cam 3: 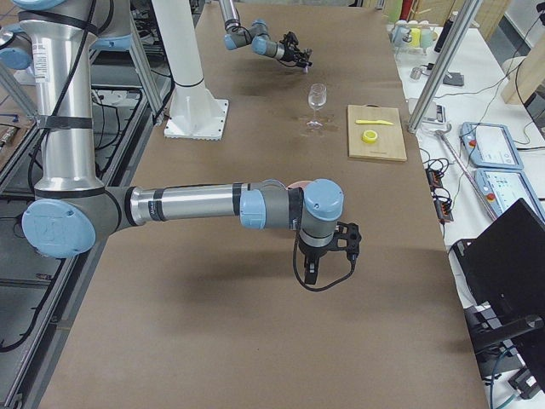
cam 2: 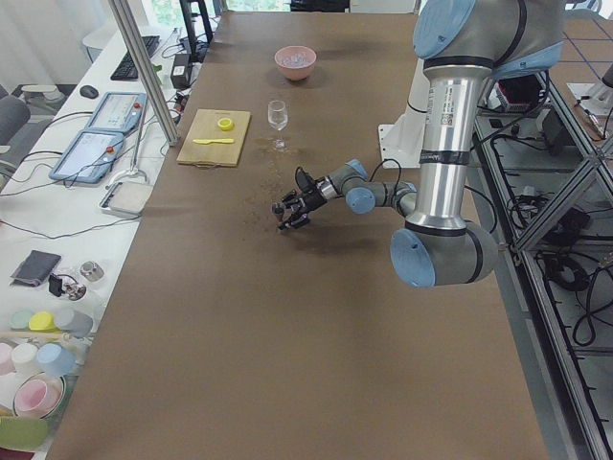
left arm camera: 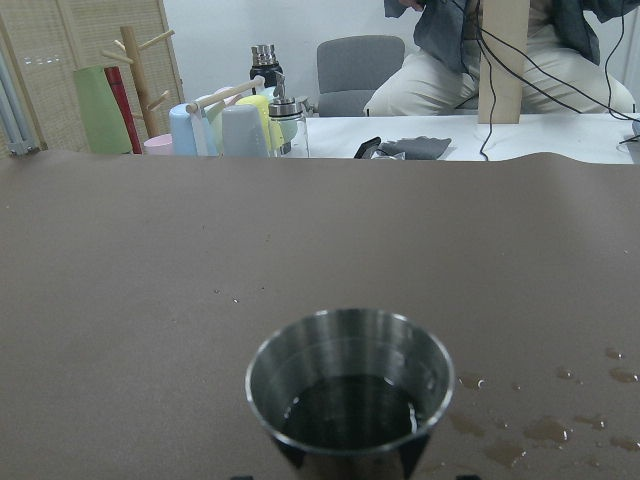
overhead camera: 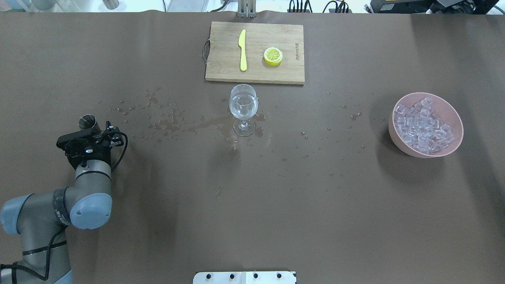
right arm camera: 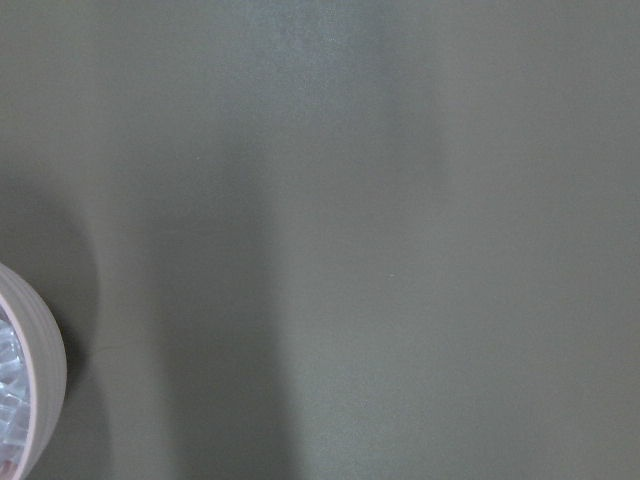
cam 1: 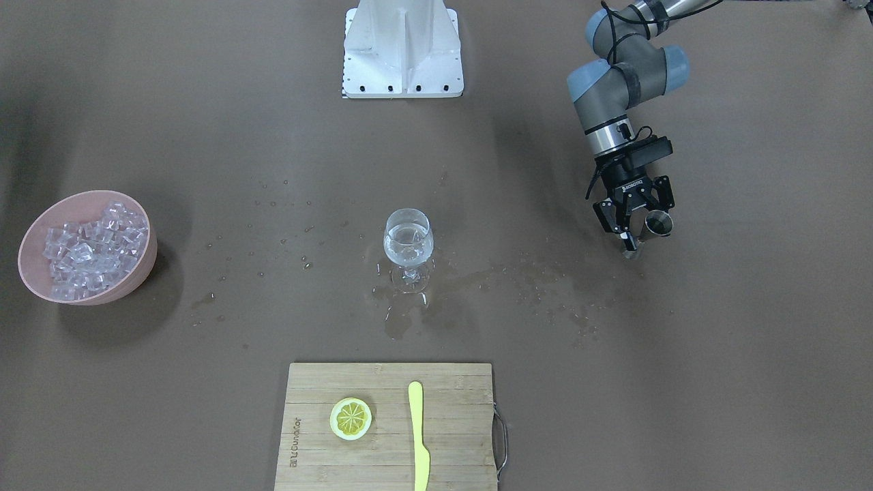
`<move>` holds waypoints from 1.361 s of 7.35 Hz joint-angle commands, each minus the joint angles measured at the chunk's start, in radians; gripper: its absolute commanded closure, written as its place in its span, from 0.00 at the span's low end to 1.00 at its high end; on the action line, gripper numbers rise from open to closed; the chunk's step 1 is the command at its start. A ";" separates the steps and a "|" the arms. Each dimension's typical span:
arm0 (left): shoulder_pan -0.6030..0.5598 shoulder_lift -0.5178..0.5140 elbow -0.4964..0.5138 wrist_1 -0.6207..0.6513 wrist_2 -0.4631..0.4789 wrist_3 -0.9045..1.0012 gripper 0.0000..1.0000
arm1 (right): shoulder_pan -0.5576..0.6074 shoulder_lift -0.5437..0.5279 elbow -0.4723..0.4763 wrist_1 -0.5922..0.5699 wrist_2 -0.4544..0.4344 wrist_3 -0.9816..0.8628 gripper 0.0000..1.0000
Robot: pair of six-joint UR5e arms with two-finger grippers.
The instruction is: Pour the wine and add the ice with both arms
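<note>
Far left, a small shiny steel cup (left arm camera: 345, 350) with a little clear wine (left arm camera: 350, 410) at its bottom is pinched upright by the left gripper (cam 1: 644, 230). At centre, more wine is seen in the stemmed glass (overhead camera: 243, 118). Further right, glassy ice cubes (overhead camera: 422, 126) are heaped in the pink bowl (overhead camera: 453, 114). The right gripper (cam 3: 328, 249) is hung near that bowl; its jaws cannot be made out.

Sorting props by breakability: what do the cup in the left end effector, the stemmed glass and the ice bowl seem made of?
The cup looks like brushed metal: grey, reflective wall. The stemmed glass is clear glass or plastic, see-through with glints. The bowl is opaque matte pink, plastic or ceramic, can't tell.
</note>
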 commanded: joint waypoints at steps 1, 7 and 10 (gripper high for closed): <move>-0.003 -0.001 0.007 0.000 0.003 -0.001 0.38 | 0.000 0.000 0.000 0.001 0.000 0.000 0.00; -0.003 -0.030 0.049 0.000 0.003 -0.027 0.64 | 0.000 0.002 -0.002 0.001 0.000 0.000 0.00; -0.019 -0.026 0.043 -0.002 0.003 -0.026 1.00 | 0.000 0.002 0.000 0.001 0.000 0.000 0.00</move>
